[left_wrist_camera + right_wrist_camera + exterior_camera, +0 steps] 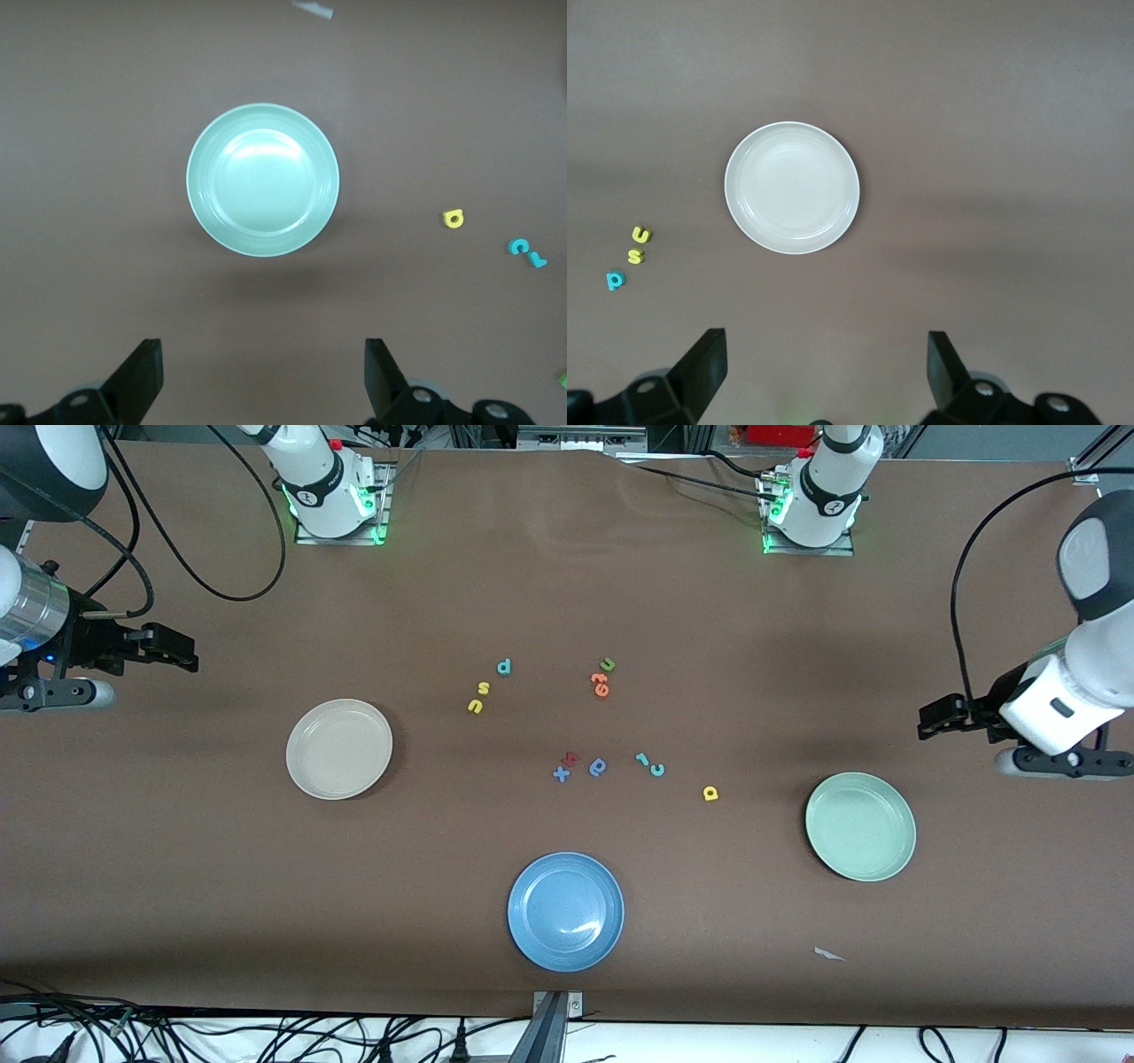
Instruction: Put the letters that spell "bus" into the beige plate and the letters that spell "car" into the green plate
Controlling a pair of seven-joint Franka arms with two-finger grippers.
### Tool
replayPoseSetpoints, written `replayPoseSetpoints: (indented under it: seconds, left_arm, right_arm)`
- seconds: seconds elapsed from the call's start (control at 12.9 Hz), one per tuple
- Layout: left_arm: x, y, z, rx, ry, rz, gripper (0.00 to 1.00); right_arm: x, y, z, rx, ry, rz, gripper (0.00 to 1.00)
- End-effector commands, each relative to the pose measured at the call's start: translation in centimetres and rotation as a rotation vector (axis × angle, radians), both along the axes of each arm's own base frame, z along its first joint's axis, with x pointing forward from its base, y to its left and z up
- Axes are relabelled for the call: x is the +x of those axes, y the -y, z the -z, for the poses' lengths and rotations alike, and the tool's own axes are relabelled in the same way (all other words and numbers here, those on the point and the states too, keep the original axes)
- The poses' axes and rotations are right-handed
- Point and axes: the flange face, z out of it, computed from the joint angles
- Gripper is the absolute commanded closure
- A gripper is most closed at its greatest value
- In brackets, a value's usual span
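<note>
The beige plate (339, 748) (792, 188) lies empty toward the right arm's end, the green plate (860, 825) (262, 180) empty toward the left arm's end. Mid-table, a teal stem-and-bowl letter (503, 666), a yellow "s" (484, 687) and a yellow "u" (475, 706) lie in a short row. Nearer the front camera lie a teal "r" (641, 759), a teal "c" (656, 770) and a yellow "a" (710, 794). My left gripper (932, 720) (263, 381) hangs open by the green plate. My right gripper (182, 654) (827, 372) hangs open by the beige plate. Neither holds anything.
A blue plate (565, 911) sits near the table's front edge. A green "u" (607, 664), orange letters (600, 684), a red letter (571, 758), a blue "x" (561, 773) and a blue stem-and-bowl letter (598, 767) lie mid-table. A white scrap (828, 954) lies near the front edge.
</note>
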Motion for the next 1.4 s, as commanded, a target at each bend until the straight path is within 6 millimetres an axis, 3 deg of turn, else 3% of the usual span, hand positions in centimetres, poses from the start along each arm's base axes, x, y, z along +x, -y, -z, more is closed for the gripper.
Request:
replayPoseSetpoints:
  seconds: [0.0,0.15,0.31,0.47,0.62,0.78,1.01,1.08,1.16,1.32]
  left_arm:
    - [1.1,4.8,4.3,0.042,-0.046,-0.019,0.0]
    - [2.0,10.7,9.0,0.055,-0.03,-0.075,0.0]
    - [2.3,15.3,12.6,0.041,-0.023,-0.071,0.0]
    - [3.2,18.0,17.8,-0.081,-0.01,-0.128,0.0]
    - [2.8,21.6,22.7,-0.075,0.013,-0.168,0.0]
    - [2.9,23.0,26.1,-0.071,0.054,-0.201,0.0]
    - [2.5,23.9,28.6,-0.062,0.057,-0.19,0.0]
    - [2.4,23.9,29.7,-0.059,0.068,-0.19,0.0]
    - [2.1,24.2,30.1,-0.056,0.061,-0.181,0.03]
    - [1.6,24.3,30.6,-0.04,0.049,-0.167,0.14]
  right_arm:
    - [0.0,0.1,-0.4,0.017,-0.004,0.016,0.0]
    - [0.0,0.1,-0.4,0.017,-0.004,0.019,0.0]
    - [-0.1,0.0,-0.2,0.018,-0.015,0.019,0.0]
    - [0.1,-0.3,0.5,0.042,-0.03,0.019,0.0]
    - [0.4,-0.6,1.2,0.044,-0.042,0.008,0.0]
    - [0.4,-0.7,1.2,0.044,-0.041,0.005,0.0]
    - [0.8,-0.2,2.4,0.043,-0.065,0.007,0.0]
    - [1.3,-0.1,4.1,0.043,-0.1,0.008,0.0]
    - [1.4,0.2,4.4,0.047,-0.108,-0.013,0.0]
    - [1.5,0.2,6.9,0.055,-0.156,-0.032,0.0]
